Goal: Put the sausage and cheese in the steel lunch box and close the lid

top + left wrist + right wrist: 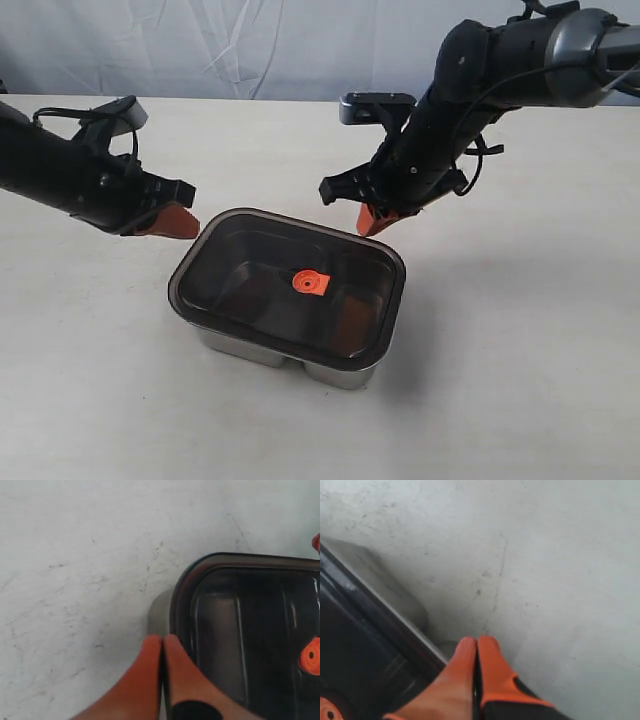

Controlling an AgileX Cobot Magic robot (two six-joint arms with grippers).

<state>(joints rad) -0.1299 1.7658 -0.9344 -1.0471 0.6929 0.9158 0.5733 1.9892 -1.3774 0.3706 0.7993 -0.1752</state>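
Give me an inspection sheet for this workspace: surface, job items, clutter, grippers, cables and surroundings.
Surface: white table, scuffed, with faint marks.
Job's things: steel lunch box with the dark lid sitting on top and an orange valve at the lid's centre. The sausage and cheese are not visible, and the lid is too dark to tell if they are inside.
Clutter: nothing seen.
Grippers: left gripper shut, holding nothing, beside the lid's left corner. Right gripper shut, holding nothing, at the lid's far right edge.
Cables: black cables run along both arms.
Surroundings: wrinkled white cloth backdrop.
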